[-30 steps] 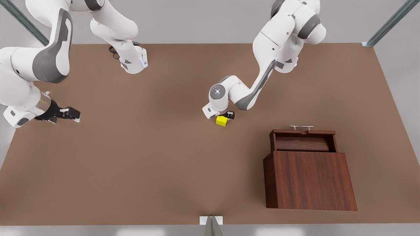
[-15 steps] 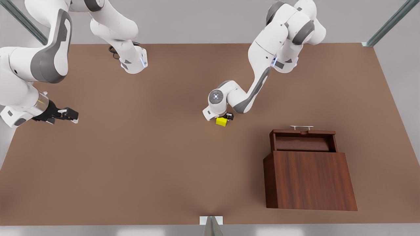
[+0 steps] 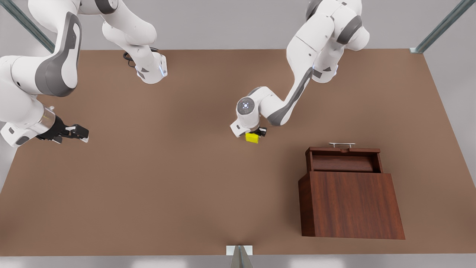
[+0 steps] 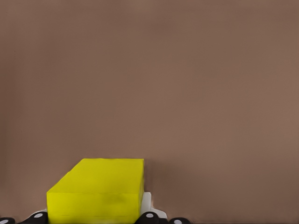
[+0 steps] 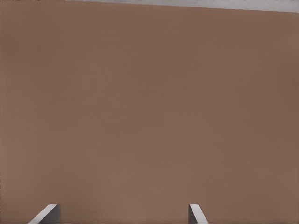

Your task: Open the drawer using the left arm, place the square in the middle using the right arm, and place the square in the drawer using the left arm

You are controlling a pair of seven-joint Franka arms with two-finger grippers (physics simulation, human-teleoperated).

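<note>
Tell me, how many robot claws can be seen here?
2. The left claw is at the yellow square mid-table; the right claw, open, waits at the front view's left.

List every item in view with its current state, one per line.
Drawer: pulled open, nothing inside.
Yellow cube: mid-table, gripped by the left end effector.
Left end effector: shut on the cube.
Right end effector: open, holding nothing, waiting at the front view's left.

Simulated lab bench: bare brown table point(image 3: 167, 186), grey walls, metal frame struts point(image 3: 440, 26), two white arms.
</note>
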